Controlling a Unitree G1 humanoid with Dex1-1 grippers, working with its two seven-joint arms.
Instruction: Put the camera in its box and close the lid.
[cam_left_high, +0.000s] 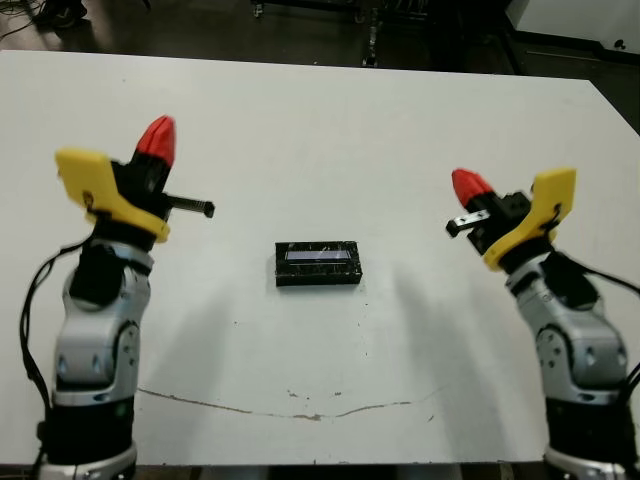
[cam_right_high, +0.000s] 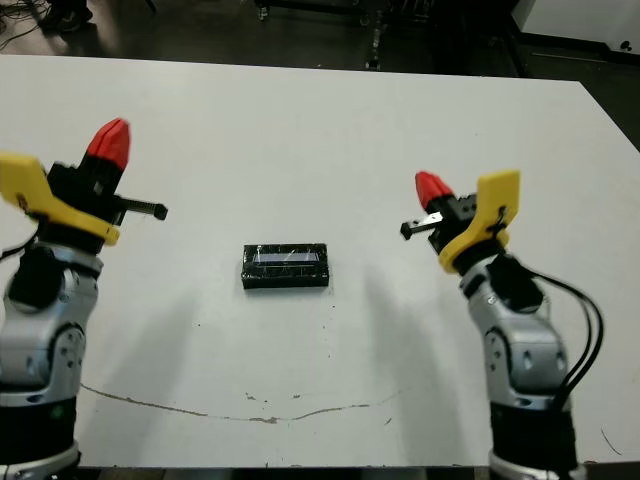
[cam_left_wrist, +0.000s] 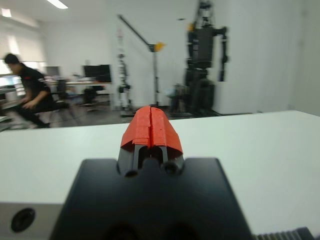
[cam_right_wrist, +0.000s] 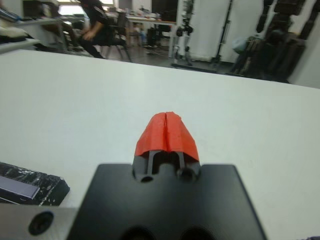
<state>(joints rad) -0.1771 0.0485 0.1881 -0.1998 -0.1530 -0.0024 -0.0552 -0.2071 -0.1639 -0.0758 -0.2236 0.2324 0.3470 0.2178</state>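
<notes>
The box (cam_left_high: 317, 263), glossy crinkly black with a pale stripe across its top, lies flat at the middle of the white table (cam_left_high: 320, 130); one corner of it also shows in the right wrist view as the box (cam_right_wrist: 30, 186). The camera is hidden or out of view; I cannot tell whether it is in the box. My left gripper (cam_left_high: 158, 135) is raised to the box's left and shut, red tips together, holding nothing. My right gripper (cam_left_high: 468, 183) is raised to the box's right, also shut and holding nothing. Both are well apart from the box.
A thin dark scratch line (cam_left_high: 300, 410) runs along the table near its front edge. Beyond the far edge are a dark floor and equipment stands (cam_left_wrist: 205, 60). A seated person (cam_left_wrist: 30, 95) shows far behind the table.
</notes>
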